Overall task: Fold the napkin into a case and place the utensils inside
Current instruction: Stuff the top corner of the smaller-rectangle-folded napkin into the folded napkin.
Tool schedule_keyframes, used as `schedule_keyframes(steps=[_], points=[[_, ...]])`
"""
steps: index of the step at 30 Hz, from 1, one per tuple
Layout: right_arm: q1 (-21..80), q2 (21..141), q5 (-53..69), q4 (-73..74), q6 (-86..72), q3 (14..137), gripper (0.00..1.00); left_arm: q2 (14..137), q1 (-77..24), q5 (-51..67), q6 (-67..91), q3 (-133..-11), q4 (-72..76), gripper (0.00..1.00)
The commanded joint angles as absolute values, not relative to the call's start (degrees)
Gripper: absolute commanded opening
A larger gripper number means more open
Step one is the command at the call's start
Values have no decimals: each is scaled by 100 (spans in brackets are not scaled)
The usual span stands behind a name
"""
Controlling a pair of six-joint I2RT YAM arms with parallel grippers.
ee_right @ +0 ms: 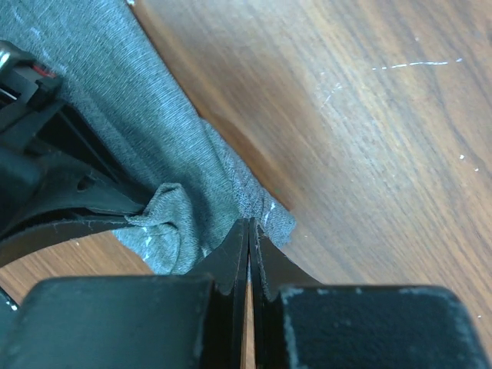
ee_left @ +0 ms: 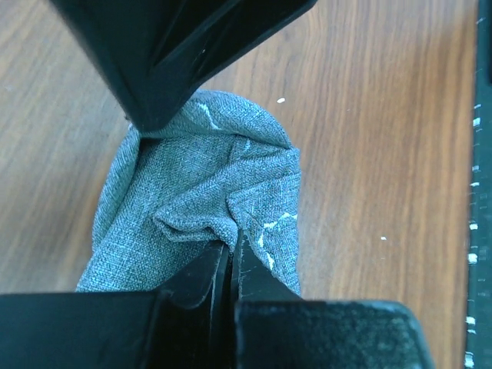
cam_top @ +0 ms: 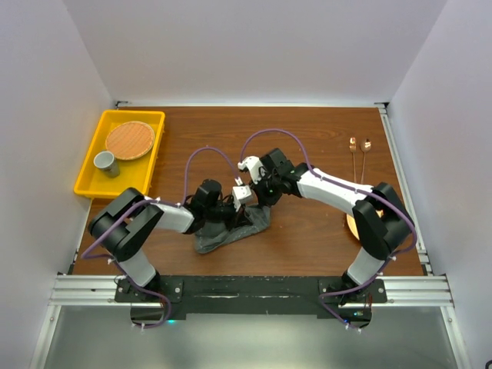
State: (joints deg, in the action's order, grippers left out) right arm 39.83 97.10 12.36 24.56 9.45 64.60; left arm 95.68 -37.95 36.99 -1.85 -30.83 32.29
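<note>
The dark grey napkin [cam_top: 223, 237] lies bunched on the wooden table between the two arms. My left gripper [cam_top: 233, 217] is shut on a fold of the napkin [ee_left: 207, 184], its jaws [ee_left: 232, 244] pinched tight on the cloth. My right gripper [cam_top: 260, 198] is shut on the hemmed edge of the napkin [ee_right: 154, 115], jaws [ee_right: 249, 223] together. Each wrist view shows the other gripper's black fingers [ee_left: 154, 77] [ee_right: 69, 223] on the cloth's far side. Two copper utensils [cam_top: 359, 152] lie side by side at the far right of the table. No case shape shows.
A yellow tray [cam_top: 90, 173] at the far left holds a round woven mat [cam_top: 130, 140] and a small grey cup [cam_top: 104, 161]. A yellow-orange plate [cam_top: 350, 224] peeks out under the right arm's elbow. White walls enclose the table.
</note>
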Motion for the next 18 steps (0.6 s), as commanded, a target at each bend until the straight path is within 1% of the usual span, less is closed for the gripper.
schedule_keyframes(steps=[1,7,11,18], points=[[4008,9545,1274,2154,774,6451,0,9773,-3604,4245,483,-3278,3138,0],[4008,9536,1415,1995,712,6381,0,10116,-3314,4930,1194,-3498,3295,0],[4008,9545,1547,1951,747,6372,0,10265,-3234,5404,1318,-3647,3322,0],[3999,9466,1723,1881,940,6328,0,10476,-3234,5660,1450,-4157,2848,0]])
